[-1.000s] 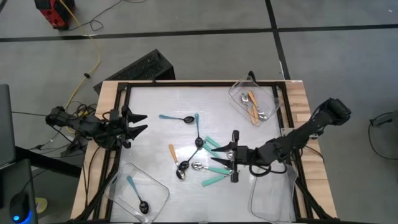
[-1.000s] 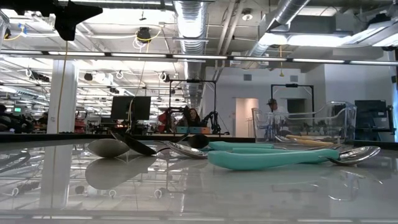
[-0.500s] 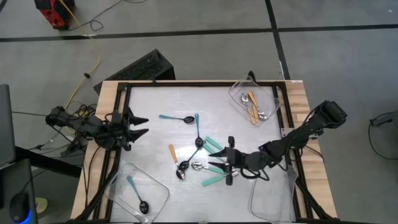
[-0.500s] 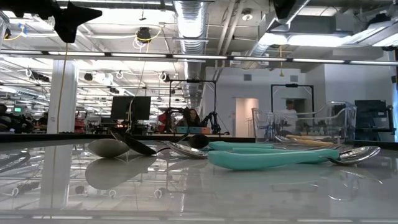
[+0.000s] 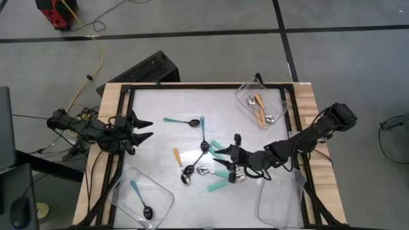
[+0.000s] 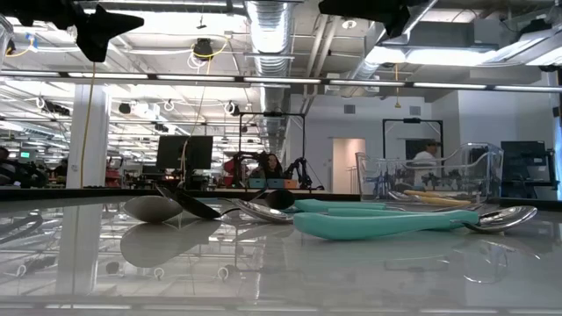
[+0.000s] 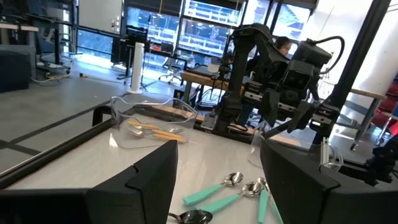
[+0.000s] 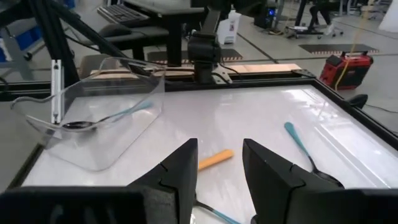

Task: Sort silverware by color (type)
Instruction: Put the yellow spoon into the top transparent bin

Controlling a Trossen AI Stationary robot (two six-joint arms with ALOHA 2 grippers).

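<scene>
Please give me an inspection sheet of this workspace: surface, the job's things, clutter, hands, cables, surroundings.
Surface: shiny white table, wooden edges.
Job's things: teal spoons, blue spoons and one orange spoon loose at centre; orange spoons in far right tray; one blue spoon in near left tray.
Clutter: empty tray at near right.
Hands: left hand open, at left edge; right hand open over teal spoons.
Cables: yellow cable on floor.
Surroundings: keyboard, people far behind.

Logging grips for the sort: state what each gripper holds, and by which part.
Nothing held. Left gripper is open at the table's left edge; right gripper hovers open over the teal spoons.
</scene>
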